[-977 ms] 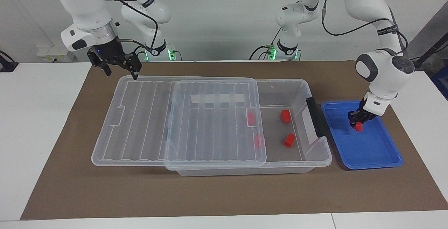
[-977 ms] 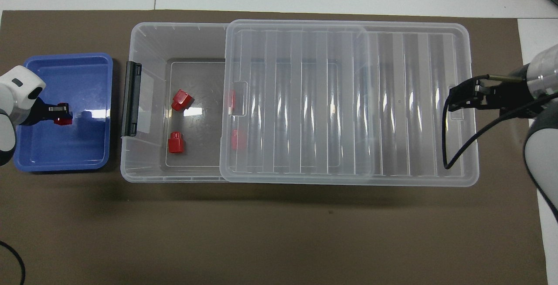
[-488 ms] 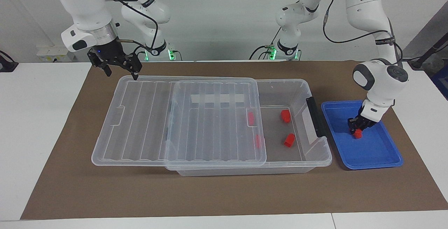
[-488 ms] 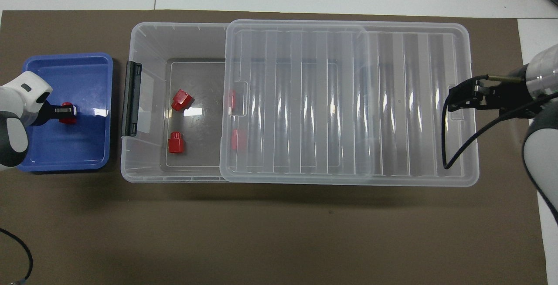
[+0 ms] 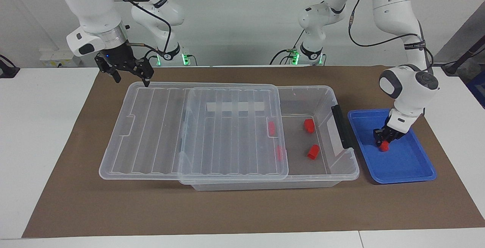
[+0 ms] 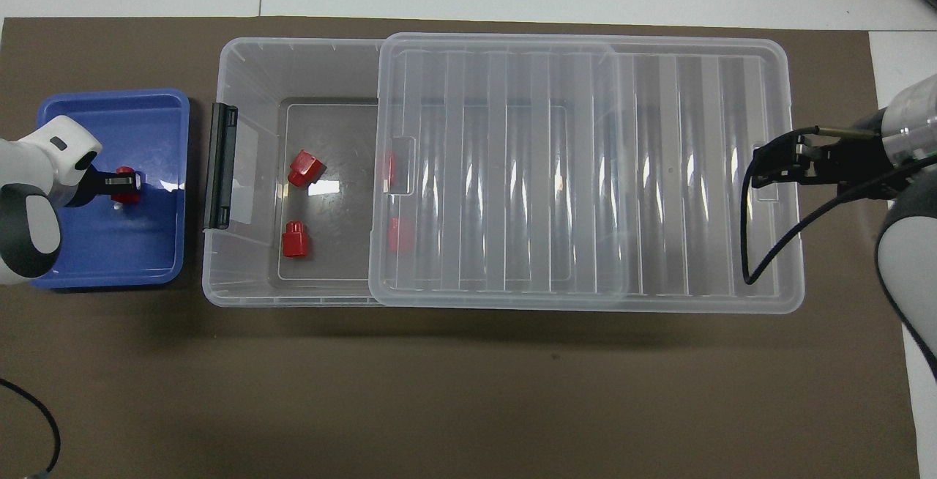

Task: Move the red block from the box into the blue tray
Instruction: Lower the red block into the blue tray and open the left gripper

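Facing view: the left gripper is down inside the blue tray, its fingers closed tight on a red block whose lower end shows beneath the fingertips at or just above the tray floor. In the overhead view the same block sits at about three o'clock from the left arm's white wrist, over the middle of the tray. The tray lies just beside the latched end of the box, at three o'clock from it in the facing view. The box's ribbed lid is slid toward the right arm's end, leaving the bin open at the tray's end, where two more blocks rest in the clear and two others show red through the lid's edge. The block looks hard, light and smooth; judged so, it should bear a firm pinch without harm but could twist or slip, and its flat sides are the best place to take hold, clear of the bevelled end. The left arm comes down from twelve o'clock, forearm near vertical, wrist bent so the fingers point steeply down. The right gripper waits with its fingers spread wide and empty, over the middle of the lid's end nearest the right arm's base.
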{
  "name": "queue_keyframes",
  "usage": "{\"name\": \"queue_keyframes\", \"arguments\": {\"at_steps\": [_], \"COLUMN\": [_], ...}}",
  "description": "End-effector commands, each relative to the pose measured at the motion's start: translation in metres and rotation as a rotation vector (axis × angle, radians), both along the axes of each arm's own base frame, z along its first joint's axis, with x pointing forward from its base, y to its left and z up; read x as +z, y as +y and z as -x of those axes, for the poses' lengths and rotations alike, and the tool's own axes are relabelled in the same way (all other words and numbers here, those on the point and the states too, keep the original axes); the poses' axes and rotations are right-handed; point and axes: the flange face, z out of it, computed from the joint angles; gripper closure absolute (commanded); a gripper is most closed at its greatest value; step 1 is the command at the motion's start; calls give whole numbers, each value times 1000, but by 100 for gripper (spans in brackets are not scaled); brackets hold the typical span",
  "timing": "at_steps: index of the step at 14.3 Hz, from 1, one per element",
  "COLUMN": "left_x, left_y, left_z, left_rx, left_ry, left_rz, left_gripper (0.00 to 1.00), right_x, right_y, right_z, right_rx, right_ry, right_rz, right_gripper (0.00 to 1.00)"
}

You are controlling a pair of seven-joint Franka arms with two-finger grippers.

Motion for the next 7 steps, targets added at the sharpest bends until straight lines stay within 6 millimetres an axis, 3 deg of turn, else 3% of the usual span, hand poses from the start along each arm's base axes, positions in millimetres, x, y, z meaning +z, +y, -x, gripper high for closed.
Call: {"name": "queue_keyframes", "arguments": {"at_steps": [1,2,3,4,5,6,7], "left_x": [-34,-34,-34,-31,-29,-28,-25], "left_y": [6,5,3,3,2,2,-1], "left_z": [9,9,7,5,4,3,0], "left_rx": [-7,-7,-11,-11,-13,-14,-17], "left_ry": [17,16,14,10,13,13,10], "left_rz": [14,14,13,12,13,13,13], "left_gripper": [100,100,81,54,46,28,26], "right_x": [0,0,0,0,0,0,1], "right_y": [0,0,0,0,0,0,0], "right_z": [6,6,6,5,5,4,5], "right_rx": [13,13,13,13,14,14,15], "right_ry": [-15,-15,-15,-17,-21,-21,-24], "right_rz": [-12,-10,-10,-10,-12,-13,-11], "right_gripper": [0,0,0,0,0,0,0]}}
